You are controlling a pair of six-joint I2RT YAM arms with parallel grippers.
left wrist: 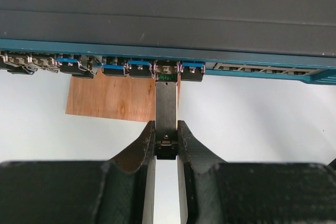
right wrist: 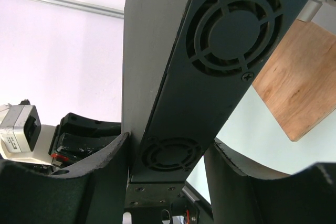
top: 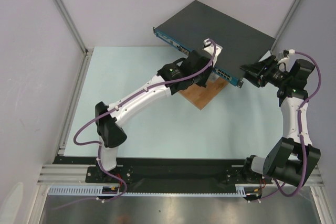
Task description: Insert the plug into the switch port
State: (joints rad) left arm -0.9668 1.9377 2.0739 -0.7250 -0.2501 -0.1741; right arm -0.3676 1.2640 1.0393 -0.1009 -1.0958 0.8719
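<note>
The switch (top: 220, 24) is a flat dark grey box with a blue port face (left wrist: 236, 69), held up at an angle above the back of the table. My left gripper (left wrist: 166, 129) is shut on the near end of the plug (left wrist: 166, 106), a narrow grey metal module. The plug's far end sits at the mouth of a port in the row; I cannot tell how deep it goes. In the top view the left gripper (top: 206, 74) is right at the blue face. My right gripper (right wrist: 168, 145) clamps the switch's vented side (right wrist: 210, 77) at its right end (top: 252, 72).
A brown wooden board (top: 202, 94) lies under the switch's front edge; it also shows in the left wrist view (left wrist: 110, 98) and the right wrist view (right wrist: 294, 87). Enclosure walls and aluminium frame posts (top: 65, 14) stand around the pale table.
</note>
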